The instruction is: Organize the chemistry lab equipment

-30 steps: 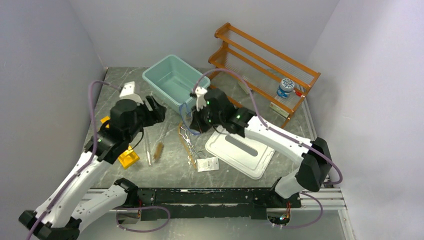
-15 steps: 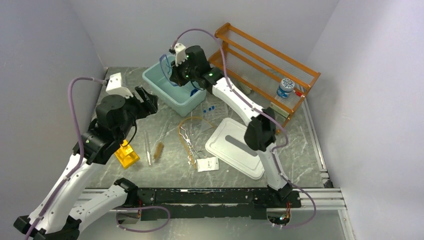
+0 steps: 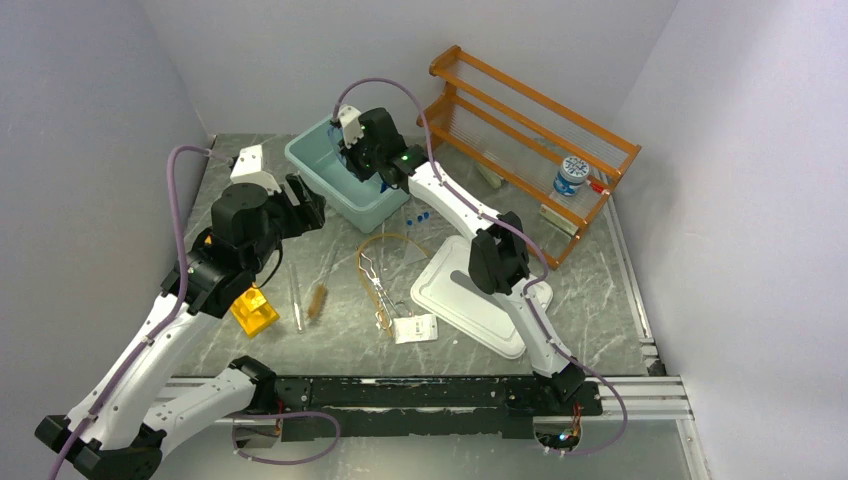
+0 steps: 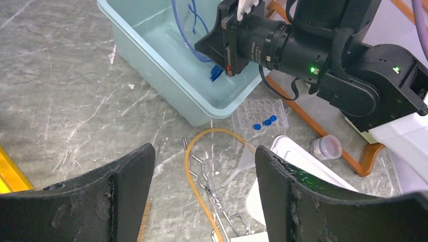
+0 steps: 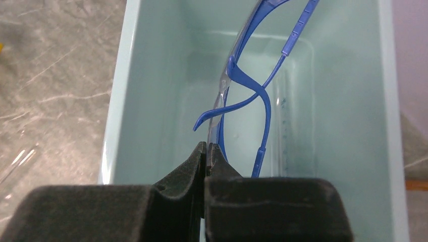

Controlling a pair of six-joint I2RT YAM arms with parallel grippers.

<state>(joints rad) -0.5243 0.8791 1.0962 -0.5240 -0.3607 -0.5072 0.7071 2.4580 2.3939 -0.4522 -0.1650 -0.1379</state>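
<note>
In the right wrist view we see the right jaws pinched tight on the lower edge of the blue-framed goggles (image 5: 241, 88), which hang inside the pale teal bin (image 5: 117, 106) with both temple arms folded. The top view cannot show that grip: there the right arm (image 3: 440, 195) stretches toward 11 o'clock and its wrist covers the bin's (image 3: 312, 160) interior. The left wrist view catches the same wrist from the side, with a loop of blue frame (image 4: 194, 25) showing above the bin floor. The left jaws stand wide apart and hold nothing, hovering over the desk (image 3: 600, 260) at about 9 o'clock from its middle. Between them we look down on the amber rubber tubing (image 4: 199, 151) looped around the metal tongs (image 4: 212, 186). At 1 o'clock from the tongs, a clear tray carries the blue-capped vials (image 4: 265, 122), and the small jar (image 4: 325, 147) lies on its side at 3 o'clock from that tray. The top view shows the yellow test-tube rack (image 3: 250, 312), the glass tube (image 3: 295, 295) and the brush (image 3: 317, 300) at 8 o'clock, and the white lid (image 3: 470, 300) at 4 o'clock.
</note>
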